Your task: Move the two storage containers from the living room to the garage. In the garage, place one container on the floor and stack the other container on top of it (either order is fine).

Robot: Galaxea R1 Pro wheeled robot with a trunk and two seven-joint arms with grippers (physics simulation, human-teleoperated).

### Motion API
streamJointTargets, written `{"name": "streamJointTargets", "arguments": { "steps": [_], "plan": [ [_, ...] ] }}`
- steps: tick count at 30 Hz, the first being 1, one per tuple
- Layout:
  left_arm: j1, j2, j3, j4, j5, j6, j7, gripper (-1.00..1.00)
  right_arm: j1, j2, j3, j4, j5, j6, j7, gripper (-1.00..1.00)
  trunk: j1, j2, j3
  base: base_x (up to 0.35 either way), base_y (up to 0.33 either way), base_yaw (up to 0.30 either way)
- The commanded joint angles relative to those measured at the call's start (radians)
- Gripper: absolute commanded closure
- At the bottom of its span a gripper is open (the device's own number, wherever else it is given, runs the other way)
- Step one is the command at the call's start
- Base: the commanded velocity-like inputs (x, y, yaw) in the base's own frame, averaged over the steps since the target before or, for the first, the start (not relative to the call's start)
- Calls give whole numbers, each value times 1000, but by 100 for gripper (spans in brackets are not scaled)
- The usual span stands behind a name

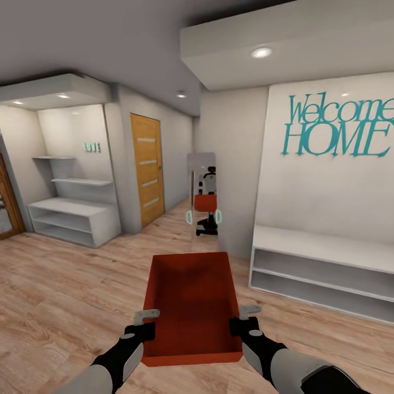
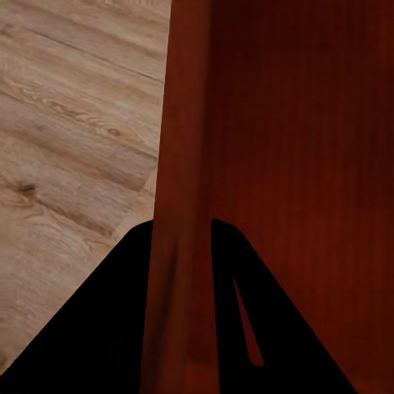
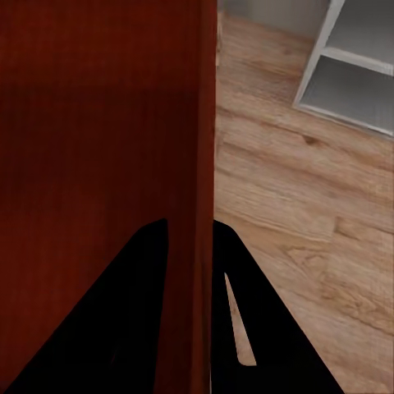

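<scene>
An orange-red rectangular plastic storage container (image 1: 192, 306) with thin straight walls is carried in front of the robot, held level and open side up above a light wood-plank floor (image 1: 65, 295), and it is empty. The left gripper (image 1: 146, 323) is clenched on the container's left wall near the corner closest to the robot; in the left wrist view its two dark fingers (image 2: 98, 328) straddle the wall (image 2: 185, 164), one outside over the planks and one inside against the finely ribbed interior. The right gripper (image 1: 243, 318) grasps the opposite wall in the same way, and the right wrist view shows its dark fingers (image 3: 279, 328) on either side of the thin wall (image 3: 205, 164), with the wooden floor (image 3: 287, 189) and the corner of a white shelf unit (image 3: 345, 66) beyond. Ahead stands a tall mirror (image 1: 203, 191) leaning at a white wall corner, reflecting the robot with the orange-red container. To the right a long low white open-shelved bench (image 1: 323, 268) sits against a white wall bearing teal lettering "Welcome HOME" (image 1: 339, 126). To the left is a honey-coloured wooden door (image 1: 148, 169), and further left an alcove with white wall shelves (image 1: 76, 180) above a low white cabinet (image 1: 74, 219).
</scene>
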Motion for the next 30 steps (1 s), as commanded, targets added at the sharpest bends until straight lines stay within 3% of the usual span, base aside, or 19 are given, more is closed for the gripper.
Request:
{"name": "streamJointTargets", "arguments": {
  "steps": [1,7,22,30],
  "plan": [
    [0,10,-2,3,10,2,21,100,-2,0,-18,-1,-11,-97,-7,100,1,-1,-2,322,0,263],
    [0,10,-2,2,10,2,21,100,-2,0,-18,-1,-10,-97,-7,100,1,-1,-2,322,0,222],
    [0,10,-2,3,10,2,21,100,-2,0,-18,-1,-11,-97,-7,100,1,-1,-2,322,0,21],
    [0,10,-2,3,10,2,21,100,-2,0,-18,-1,-11,-97,-8,100,1,-1,-2,322,0,239]
  ]
}}
